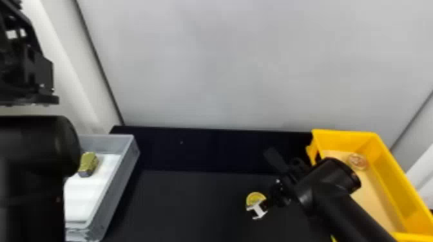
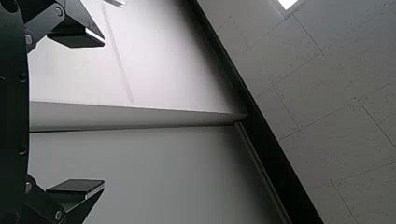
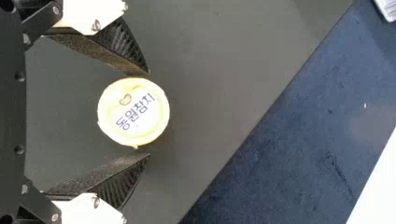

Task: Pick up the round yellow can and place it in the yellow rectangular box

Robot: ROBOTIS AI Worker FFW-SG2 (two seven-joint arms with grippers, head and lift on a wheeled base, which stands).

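Roughly nearest, a thick black robot arm (image 1: 32, 180) stands at the robot's left, with the raised left hand (image 1: 27, 72) above it. The left wrist view shows that left hand (image 2: 102, 114) spread wide, with nothing between its fingers. From the right, the other black arm (image 1: 348, 206) slants in over the near side of the yellow rectangular box (image 1: 391, 170). Its right hand (image 1: 262, 205) is low over the counter (image 1: 180, 206), fingers spread around the round yellow can (image 1: 255, 198). A slim gap shows between the can and each fingertip; the can sits on the counter, its pale, printed round face toward the wrist camera.

The counter is a matte charcoal sheet, ending along a straight line at a darker strip (image 1: 206, 148), which reads bluish in the right wrist view, with faint scuffs and specks. At the left, a grey plastic tray (image 1: 124, 180) has a white lining and holds a small green-gold faceted block (image 1: 88, 164). The yellow box has a tan floor, with a small round orange-brown item (image 1: 357, 161) toward its far end.

Behind all this rises a smooth, pale grey wall panel (image 1: 245, 64), with dark seams and whitish side panels. Farther up is a speckled ceiling (image 2: 336, 112) of grey tiles, with a bright light (image 2: 287, 3).
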